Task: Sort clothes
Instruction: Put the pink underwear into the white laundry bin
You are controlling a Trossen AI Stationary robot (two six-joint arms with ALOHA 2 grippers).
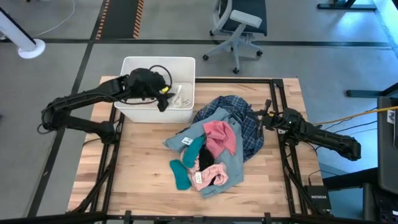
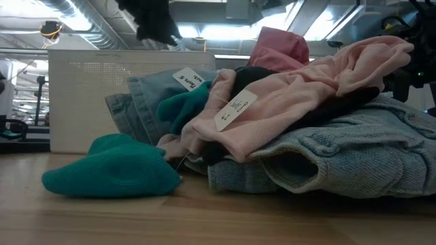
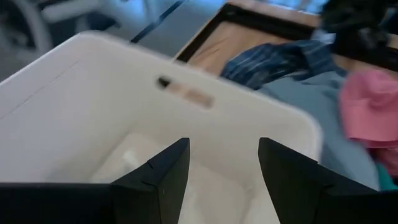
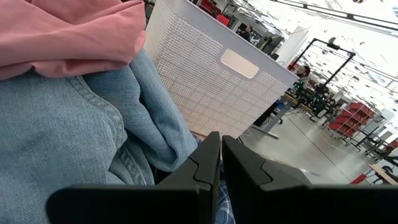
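The heap of soft garments (image 1: 214, 146) lies mid-bench on the wooden bench (image 1: 143, 186), just beside the white rectangular plastic bin (image 1: 186, 65). It looks light, limp and tangled, so a pinch on a raised fold, such as the pink piece (image 1: 221, 135), seems best. The teal socks (image 1: 181, 174) run lengthwise toward the front edge. The left hand (image 1: 163, 102) hangs released and empty over the bin; the right hand (image 1: 264, 119) is clenched by the dark blue plaid shirt (image 1: 249, 130).
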